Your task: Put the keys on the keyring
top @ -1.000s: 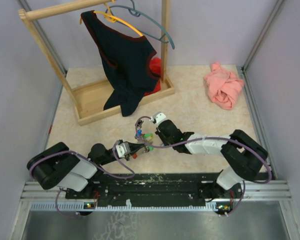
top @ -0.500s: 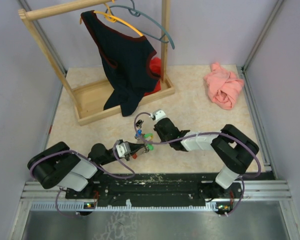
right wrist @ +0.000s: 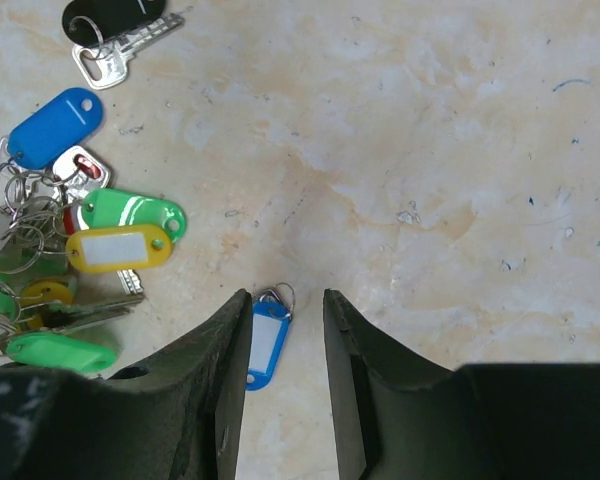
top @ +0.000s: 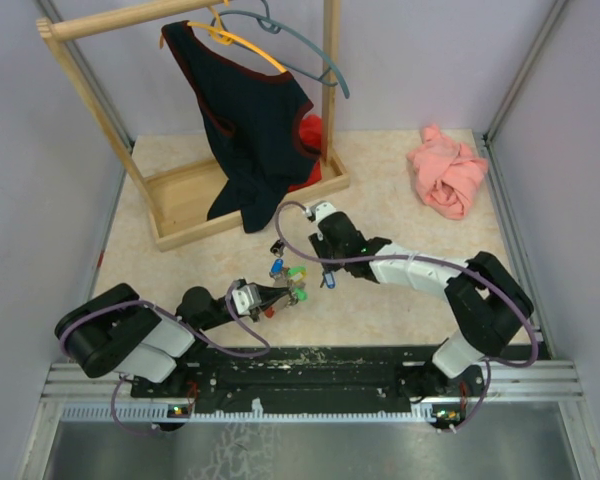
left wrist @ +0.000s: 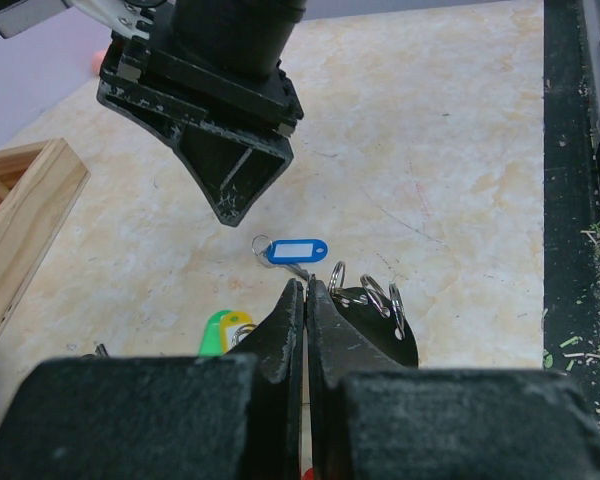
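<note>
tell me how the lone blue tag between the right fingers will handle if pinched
The blue tag lies flat on the table, so it will probably slide rather than lift unless pinched by its edges. Its small ring looks loose, so it likely swings. Glossy plastic: probably light, perhaps slippery.

No writing is legible anywhere; the paper windows on the blue key tag point(left wrist: 294, 250) and the yellow key tag point(right wrist: 117, 247) show blank.

Stretches low from the left toward the middle, ending in left gripper point(left wrist: 306, 292) with jaws pinched together. Reaches in from the right with elbow bent and wrist tipped down, ending in right gripper point(right wrist: 285, 300), jaws parted, close ahead of the left one.
</note>
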